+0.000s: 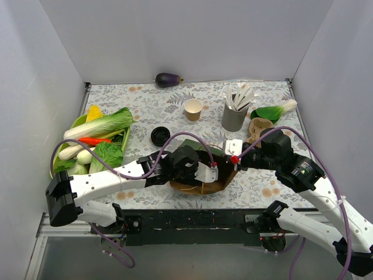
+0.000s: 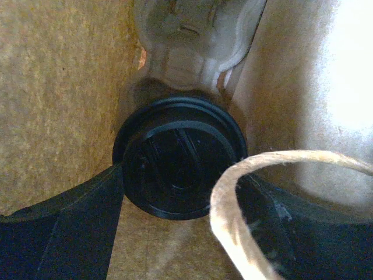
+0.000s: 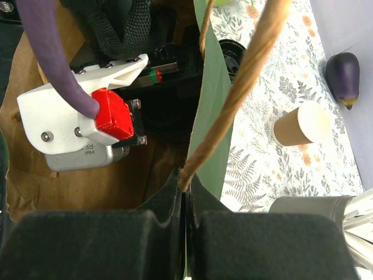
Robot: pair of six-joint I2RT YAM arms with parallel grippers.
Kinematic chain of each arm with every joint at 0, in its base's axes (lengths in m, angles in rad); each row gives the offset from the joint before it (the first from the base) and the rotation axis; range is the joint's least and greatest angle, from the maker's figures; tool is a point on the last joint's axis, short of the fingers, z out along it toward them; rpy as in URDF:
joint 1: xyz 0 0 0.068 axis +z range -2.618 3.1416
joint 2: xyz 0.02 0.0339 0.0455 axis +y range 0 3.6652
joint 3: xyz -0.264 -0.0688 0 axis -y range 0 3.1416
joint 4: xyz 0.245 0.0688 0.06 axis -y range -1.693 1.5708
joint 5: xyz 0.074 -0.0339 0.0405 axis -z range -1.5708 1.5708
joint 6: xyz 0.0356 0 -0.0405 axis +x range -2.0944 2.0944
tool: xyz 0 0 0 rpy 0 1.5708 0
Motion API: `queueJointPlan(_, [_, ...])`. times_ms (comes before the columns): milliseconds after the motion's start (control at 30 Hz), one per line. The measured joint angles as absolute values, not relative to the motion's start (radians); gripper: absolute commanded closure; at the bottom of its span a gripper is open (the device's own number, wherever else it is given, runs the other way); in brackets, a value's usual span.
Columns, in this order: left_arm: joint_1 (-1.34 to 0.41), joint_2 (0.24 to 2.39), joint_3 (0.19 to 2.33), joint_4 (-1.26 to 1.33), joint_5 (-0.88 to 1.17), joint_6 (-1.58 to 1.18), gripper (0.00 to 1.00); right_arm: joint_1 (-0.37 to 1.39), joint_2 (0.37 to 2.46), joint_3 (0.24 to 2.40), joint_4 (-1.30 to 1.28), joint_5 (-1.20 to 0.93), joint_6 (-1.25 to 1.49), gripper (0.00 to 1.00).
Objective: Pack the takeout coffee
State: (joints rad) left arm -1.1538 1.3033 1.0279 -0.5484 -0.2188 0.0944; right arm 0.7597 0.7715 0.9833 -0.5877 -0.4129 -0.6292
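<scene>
Left wrist view: deep inside the paper bag (image 2: pixel 52 87), we found the left pincer (image 2: pixel 182 185) clasping the takeout coffee (image 2: pixel 175 154) across its black-lidded top, a finger against either side, apparently to set it down upright. The right pincer (image 3: pixel 185 182) was clamped on the bag's rim by the twine handle (image 3: pixel 245 87). We judged it was holding the mouth open above the bench (image 1: pixel 145 111).

Smooth, faintly glossy black plastic on the lid of the takeout coffee (image 2: pixel 178 166), inside the bag (image 2: pixel 58 87); matt, fibrous brown paper for its walls; rough twisted paper cord for its handle (image 2: pixel 233 192).
</scene>
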Motion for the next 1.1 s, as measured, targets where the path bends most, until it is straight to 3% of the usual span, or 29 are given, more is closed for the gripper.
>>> queueJointPlan(1100, [-1.108, 1.271, 0.974, -0.434, -0.164, 0.055, 1.0, 0.709, 0.858, 1.036, -0.589, -0.505, -0.417, 0.99])
